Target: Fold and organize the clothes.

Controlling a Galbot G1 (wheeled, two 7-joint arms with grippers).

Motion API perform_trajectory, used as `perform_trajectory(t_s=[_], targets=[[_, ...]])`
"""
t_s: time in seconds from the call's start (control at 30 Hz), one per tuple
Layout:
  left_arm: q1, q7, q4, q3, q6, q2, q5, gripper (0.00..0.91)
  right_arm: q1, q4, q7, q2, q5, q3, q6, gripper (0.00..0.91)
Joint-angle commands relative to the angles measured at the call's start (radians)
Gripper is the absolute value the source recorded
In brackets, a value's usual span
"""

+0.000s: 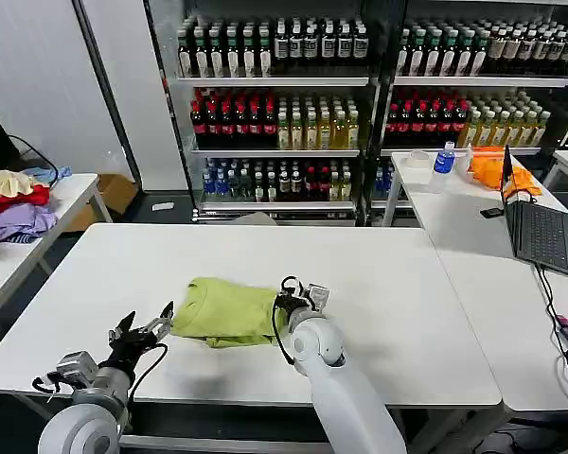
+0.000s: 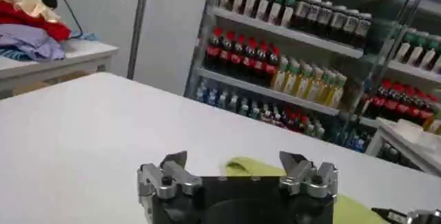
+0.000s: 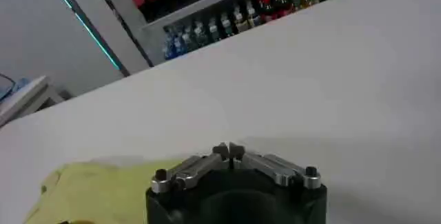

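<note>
Currently folding lime T-shirt (image 1: 225,311), bunched near-centre on white table (image 1: 379,284). Holding left gripper (image 1: 144,330) spread wide beside left hem; keeping right gripper (image 1: 298,295) pinched empty at right edge. Aligning edges, smoothing wrinkles.

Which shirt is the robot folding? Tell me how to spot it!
Look at the big white table in front of the drink shelves. Near its middle, between the left gripper and the right gripper, lies the green T-shirt, folded into a bundle. It is plain lime green, unlike the red, lilac and cream pile on the side table.
</note>
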Motion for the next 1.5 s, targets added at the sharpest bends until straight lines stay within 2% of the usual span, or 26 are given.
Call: perform_trajectory(t_s=[0.03, 0.17, 0.3, 0.43, 0.47, 0.53, 0.77, 0.93, 1.37, 1.43, 1.47, 1.5], targets=[[0.002, 0.000, -0.001, -0.001, 0.001, 0.001, -0.001, 0.907, 0.017, -0.004, -0.026, 0.049, -0.028, 0.005, 0.040, 0.000], [-0.002, 0.000, 0.000, 0.000, 0.003, 0.003, -0.004, 0.907, 0.054, -0.052, -0.073, 0.028, -0.104, 0.018, 0.054, 0.000], [-0.003, 0.002, 0.003, -0.001, 0.003, 0.006, -0.008, 0.907, 0.091, -0.103, -0.101, -0.005, -0.122, 0.036, 0.055, 0.000], [-0.003, 0.003, 0.010, -0.004, 0.002, 0.006, -0.013, 0.907, 0.064, -0.032, -0.118, -0.041, -0.090, 0.020, -0.018, 0.000], [-0.003, 0.003, 0.012, -0.003, 0.002, 0.006, -0.014, 0.907, 0.041, 0.009, -0.116, -0.046, -0.074, 0.008, -0.027, 0.907], [-0.005, 0.004, 0.017, 0.000, 0.002, 0.005, -0.014, 0.907, 0.006, 0.059, -0.111, -0.039, -0.049, -0.017, -0.028, 0.907], [-0.029, 0.002, 0.018, 0.017, 0.009, 0.005, -0.013, 0.907, -0.067, 0.110, -0.082, 0.003, -0.067, -0.039, -0.003, 0.907], [-0.032, 0.002, 0.020, 0.022, 0.010, 0.007, -0.014, 0.907, -0.073, 0.089, -0.079, -0.021, -0.102, -0.027, 0.006, 0.907], [-0.058, 0.001, 0.038, 0.038, 0.013, 0.009, -0.019, 0.907, -0.055, 0.030, -0.063, -0.016, -0.088, 0.000, 0.014, 0.897], [-0.059, 0.001, 0.039, 0.040, 0.013, 0.008, -0.019, 0.907, -0.054, 0.027, -0.059, -0.012, -0.084, 0.000, 0.017, 0.665], [-0.059, 0.002, 0.039, 0.040, 0.013, 0.007, -0.020, 0.907, -0.055, 0.024, -0.054, -0.009, -0.080, 0.000, 0.018, 0.282], [-0.059, 0.001, 0.040, 0.040, 0.013, 0.007, -0.020, 0.907, -0.055, 0.023, -0.049, -0.009, -0.079, 0.000, 0.018, 0.111]])
